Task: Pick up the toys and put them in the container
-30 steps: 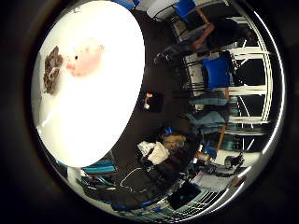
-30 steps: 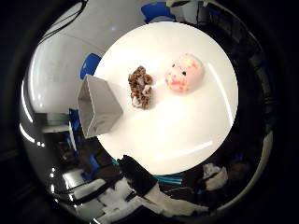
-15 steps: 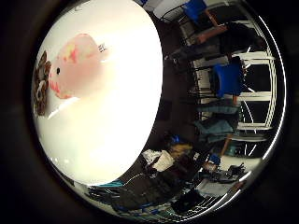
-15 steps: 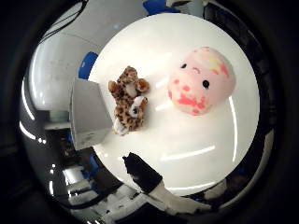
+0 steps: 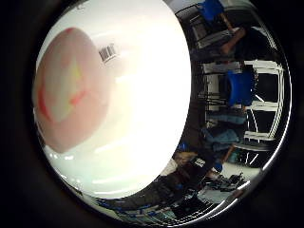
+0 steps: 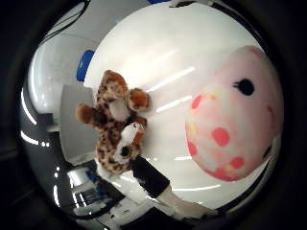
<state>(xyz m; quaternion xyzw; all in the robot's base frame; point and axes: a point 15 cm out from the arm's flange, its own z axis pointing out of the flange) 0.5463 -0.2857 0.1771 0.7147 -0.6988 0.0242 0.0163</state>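
A: How's the light?

B: Bright from above. The white counter (image 6: 158, 52) throws back long streaks of glare, and in the little finger side view it is nearly washed out.

A: Anything soft?

B: The pink toy (image 6: 235, 115) fills much of both views and looks blurred; the leopard plush (image 6: 117, 124) is sharper. Little shadow shows under either.

A: And the edges?

B: Heavy bending toward a black ring. The room beyond the counter is dim.

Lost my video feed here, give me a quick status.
Robot hand close over pink spotted plush, nothing held. Leopard plush lies beside grey container on white table. Nothing in the way.
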